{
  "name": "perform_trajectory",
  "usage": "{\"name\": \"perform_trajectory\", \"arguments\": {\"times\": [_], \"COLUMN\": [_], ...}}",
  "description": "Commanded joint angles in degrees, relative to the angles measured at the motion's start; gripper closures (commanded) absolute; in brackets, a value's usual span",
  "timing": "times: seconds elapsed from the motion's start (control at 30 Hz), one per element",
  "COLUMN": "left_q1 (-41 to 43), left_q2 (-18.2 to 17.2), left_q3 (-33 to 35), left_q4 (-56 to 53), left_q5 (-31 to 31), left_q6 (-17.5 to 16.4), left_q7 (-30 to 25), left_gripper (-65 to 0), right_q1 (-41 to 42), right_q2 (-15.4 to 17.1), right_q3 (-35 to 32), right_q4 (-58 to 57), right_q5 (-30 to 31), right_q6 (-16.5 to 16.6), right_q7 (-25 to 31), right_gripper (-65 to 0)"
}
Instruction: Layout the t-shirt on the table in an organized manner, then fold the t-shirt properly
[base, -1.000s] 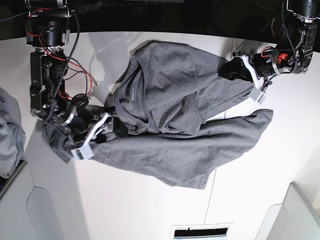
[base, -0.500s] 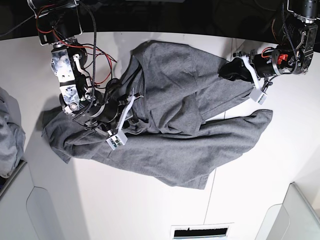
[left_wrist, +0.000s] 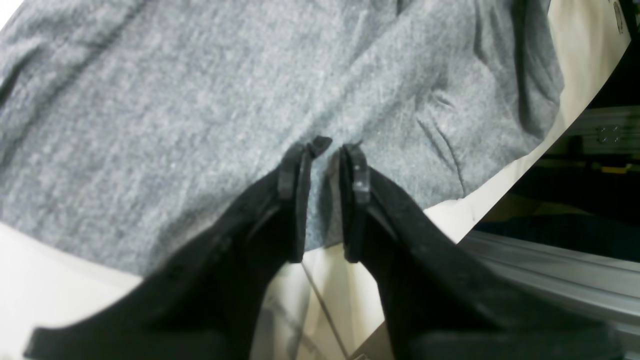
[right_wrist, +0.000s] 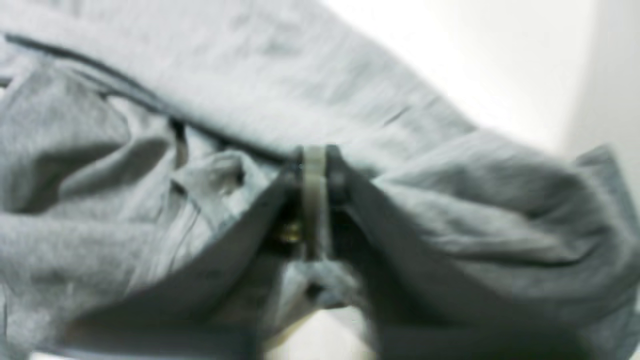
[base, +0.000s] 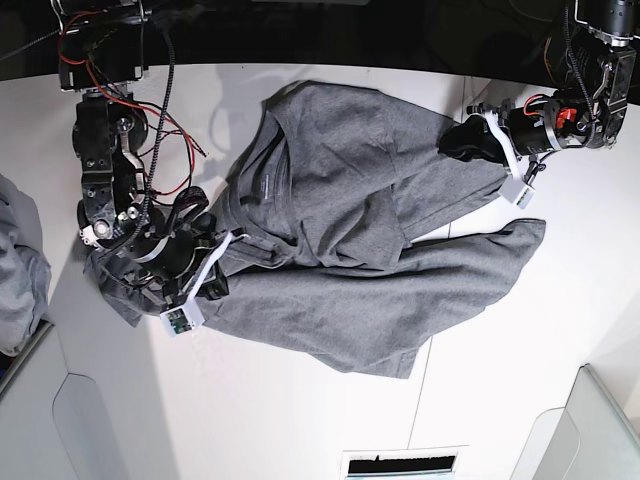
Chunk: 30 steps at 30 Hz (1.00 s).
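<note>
Currently the t-shirt (base: 360, 250) lies rumpled across the white bench (base: 300, 410), not flat. Left claw (left_wrist: 325, 150) is nearly closed, just above the shirt's edge. Right claw (right_wrist: 314, 165) is closed above bunched fabric at the opposite end; wrist view blurred.

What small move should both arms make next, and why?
Probably take hold, then pull the arms apart to spread the cloth. The left gripper and right gripper are both above the t-shirt, which lies crumpled and overlapped on the table.
</note>
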Motion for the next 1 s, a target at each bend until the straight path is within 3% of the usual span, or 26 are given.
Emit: {"name": "perform_trajectory", "arguments": {"times": [0.0, 0.07, 0.17, 0.37, 0.4, 0.53, 0.7, 0.87, 0.97], "left_q1": [0.1, 0.1, 0.0, 0.1, 0.0, 0.0, 0.0, 0.0, 0.0], "left_q2": [-1.0, -1.0, -1.0, -0.9, -0.9, -1.0, -1.0, -1.1, -1.3], "left_q3": [-0.2, -0.2, -0.2, -0.2, -0.2, -0.2, -0.2, -0.2, -0.2], "left_q4": [-0.1, -0.1, -0.1, -0.1, -0.1, -0.1, -0.1, -0.1, -0.1], "left_q5": [3.3, 3.3, 3.3, 3.3, 3.3, 3.3, 3.9, 4.0, 4.0], "left_q6": [1.9, 1.9, 1.9, 1.9, 1.9, 1.9, 1.9, 1.9, 1.9], "left_q7": [2.0, 2.0, 2.0, 2.0, 2.0, 2.0, 2.0, 2.0, 2.0], "left_gripper": [-15.3, -15.3, -15.3, -15.3, -15.3, -15.3, -15.3, -15.3, -15.4], "right_q1": [1.5, 1.5, 1.7, 3.0, 3.0, 2.9, 2.8, 1.9, -0.9], "right_q2": [0.3, 1.1, 1.2, 1.2, 1.2, 1.2, 1.2, 1.4, 3.4], "right_q3": [0.2, -0.1, -1.3, -5.5, -5.8, -6.0, -5.9, -4.3, -1.8], "right_q4": [1.0, 0.6, -1.4, -10.2, -11.0, -11.1, -8.5, -1.0, 5.6], "right_q5": [0.5, -0.8, -4.5, -5.7, -5.9, -5.8, -5.3, -4.8, -3.0], "right_q6": [0.6, 0.8, 1.5, 1.6, 1.4, 1.5, 1.5, 1.5, 1.4], "right_q7": [1.1, 1.2, 2.1, 5.0, 5.1, 5.1, 3.5, -3.5, -3.6], "right_gripper": [-14.8, -26.0, -26.7, -26.4, -24.1, -0.3, 0.0, 0.0, 0.0]}}
